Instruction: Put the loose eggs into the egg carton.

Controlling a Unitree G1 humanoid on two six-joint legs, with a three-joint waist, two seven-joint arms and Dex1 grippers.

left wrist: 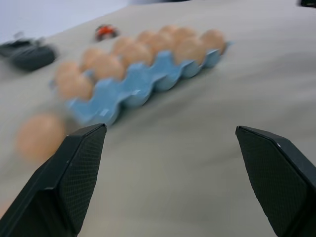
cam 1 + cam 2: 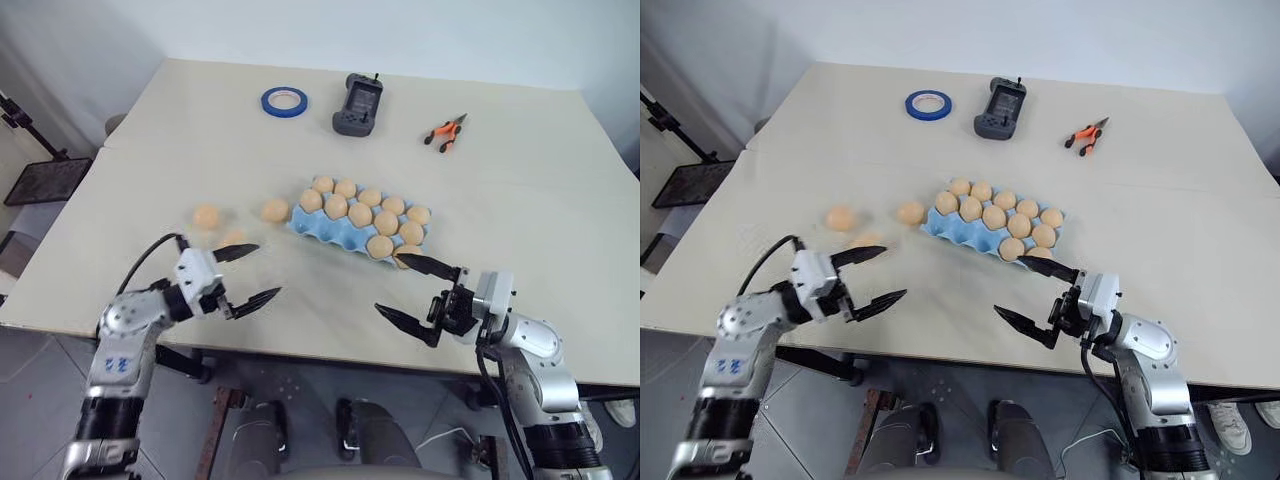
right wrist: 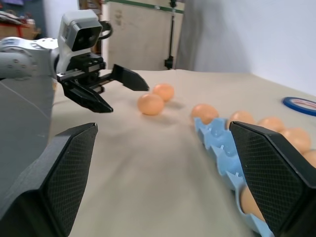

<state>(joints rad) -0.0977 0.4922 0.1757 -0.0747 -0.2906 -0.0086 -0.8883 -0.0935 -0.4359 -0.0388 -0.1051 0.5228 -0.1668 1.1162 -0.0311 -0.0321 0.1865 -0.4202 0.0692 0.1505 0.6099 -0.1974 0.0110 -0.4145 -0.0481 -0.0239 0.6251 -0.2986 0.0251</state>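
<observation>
The light blue egg carton (image 2: 335, 235) lies mid-table with several pale orange eggs in its hollows. Three loose eggs rest on the table to its left: one (image 2: 206, 216) farthest left, one (image 2: 275, 210) beside the carton's corner, one (image 2: 233, 238) just behind my left gripper's upper finger. My left gripper (image 2: 266, 270) hovers near the table's front edge, open and empty, pointing toward the carton. My right gripper (image 2: 390, 284) is open and empty too, just in front of the carton's near right corner, pointing left. The right wrist view shows the left gripper (image 3: 106, 89) beside two loose eggs (image 3: 150, 104).
At the far side of the table lie a blue tape ring (image 2: 285, 101), a grey handheld device (image 2: 358, 104) and orange-handled pliers (image 2: 446, 132). The table's front edge runs right below both grippers. A black stand (image 2: 40, 175) sits off the table's left side.
</observation>
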